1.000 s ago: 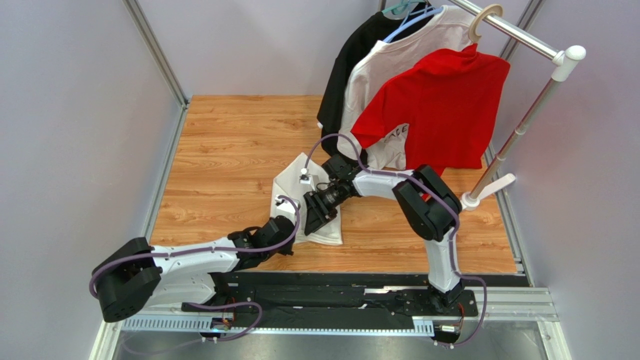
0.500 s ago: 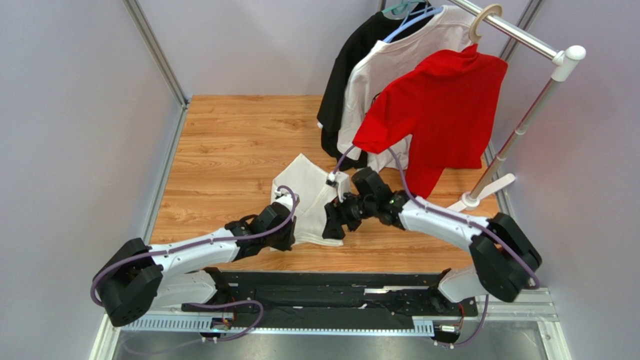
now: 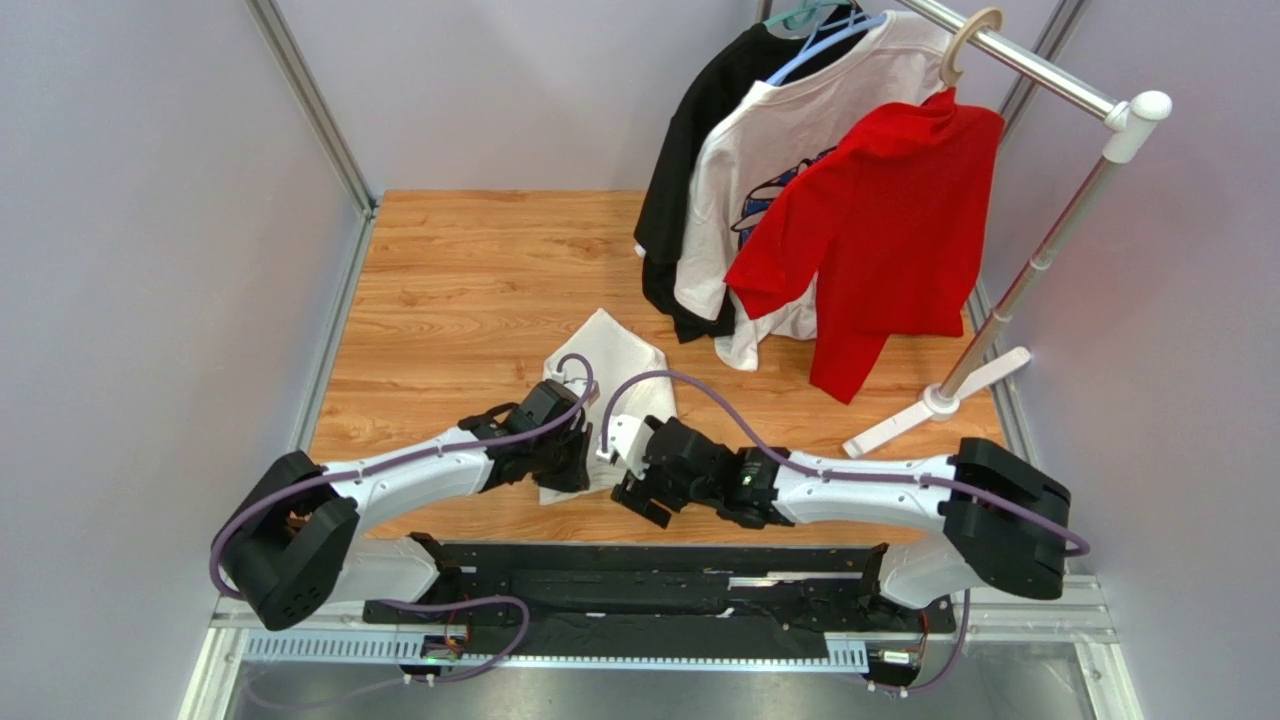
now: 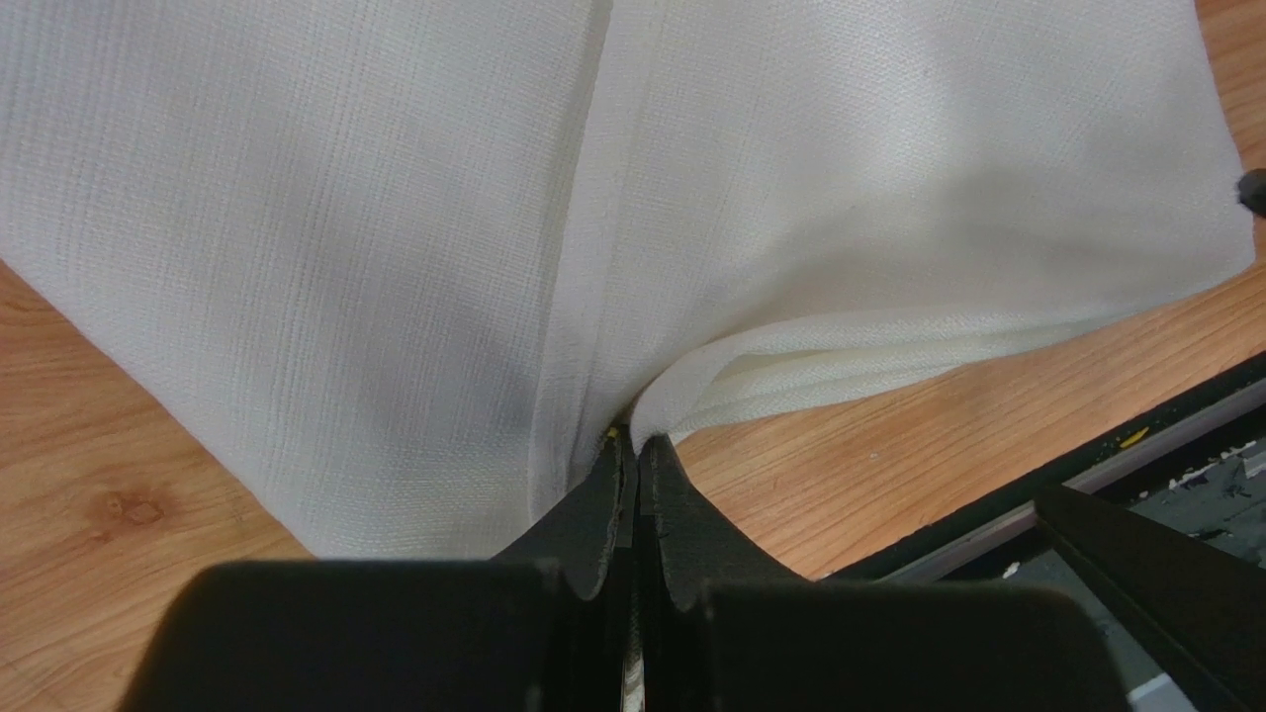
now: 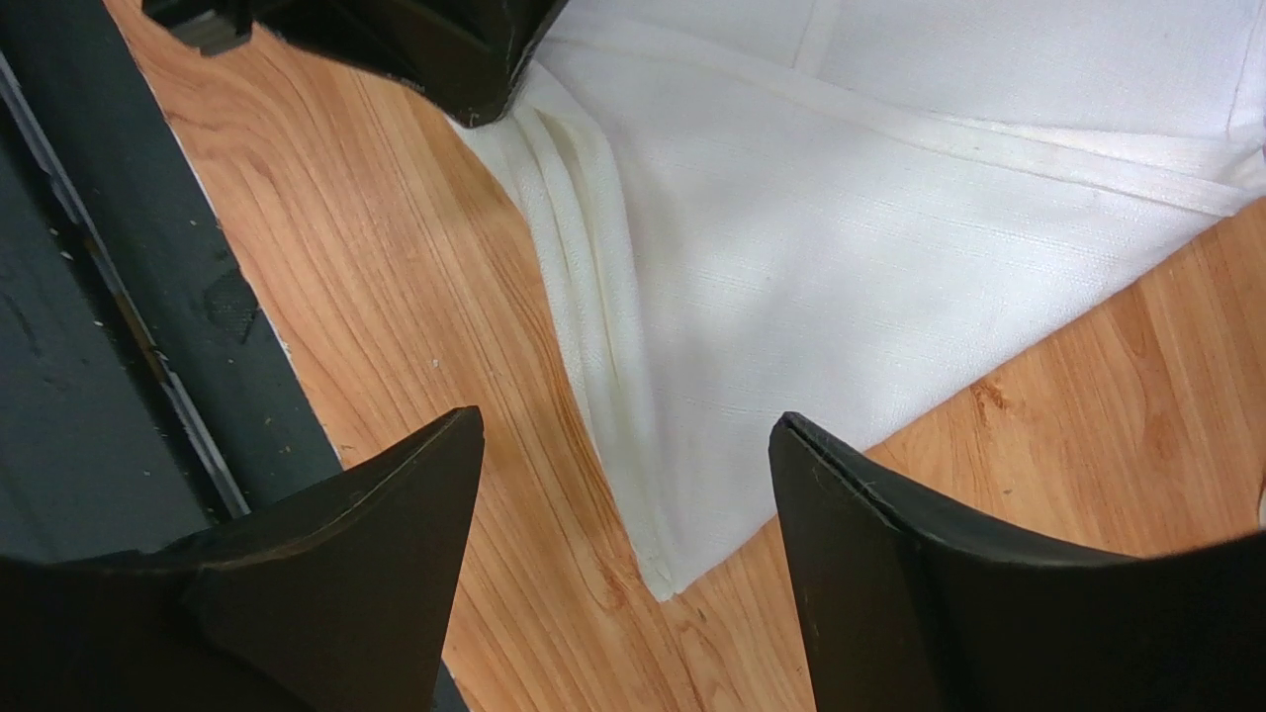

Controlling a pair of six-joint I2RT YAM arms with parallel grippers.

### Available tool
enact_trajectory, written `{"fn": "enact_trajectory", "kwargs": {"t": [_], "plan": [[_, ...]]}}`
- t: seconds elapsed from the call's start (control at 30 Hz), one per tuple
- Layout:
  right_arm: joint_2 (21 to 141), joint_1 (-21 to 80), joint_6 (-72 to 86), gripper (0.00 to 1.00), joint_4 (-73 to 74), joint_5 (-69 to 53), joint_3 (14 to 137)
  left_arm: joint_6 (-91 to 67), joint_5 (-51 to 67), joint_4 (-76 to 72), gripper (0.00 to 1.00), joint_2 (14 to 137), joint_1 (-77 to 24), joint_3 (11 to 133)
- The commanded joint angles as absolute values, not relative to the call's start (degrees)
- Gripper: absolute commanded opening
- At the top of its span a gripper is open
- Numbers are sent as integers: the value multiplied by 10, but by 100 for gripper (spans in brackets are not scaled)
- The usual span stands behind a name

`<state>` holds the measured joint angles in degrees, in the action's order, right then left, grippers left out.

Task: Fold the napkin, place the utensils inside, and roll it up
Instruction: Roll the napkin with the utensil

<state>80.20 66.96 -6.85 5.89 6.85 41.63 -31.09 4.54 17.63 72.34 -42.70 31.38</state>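
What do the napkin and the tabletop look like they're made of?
The napkin looks like thin woven cotton or linen, matte cream: a weave grid and hem show. The tabletop looks like wood or wood-look laminate, smooth: grain lines and a knot.

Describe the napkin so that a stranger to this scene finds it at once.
On the wooden table, look in front of the clothes rack, near the front edge. There the napkin lies flat, a plain cream folded cloth, its near edge pinched in the left gripper. Unlike the white T-shirt on the rack, it has no print and does not hang.
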Motion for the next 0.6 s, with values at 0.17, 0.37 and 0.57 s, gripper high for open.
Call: {"fn": "enact_trajectory", "kwargs": {"t": [0.17,0.37,0.57], "plan": [[882,719,-144,75,14,163,440,-298,69,215,0,743,-416,333],[949,719,-157,72,7,226,461,-294,71,214,0,744,-411,336],[983,717,-163,70,-11,248,473,-293,74,215,0,746,-410,336]]}}
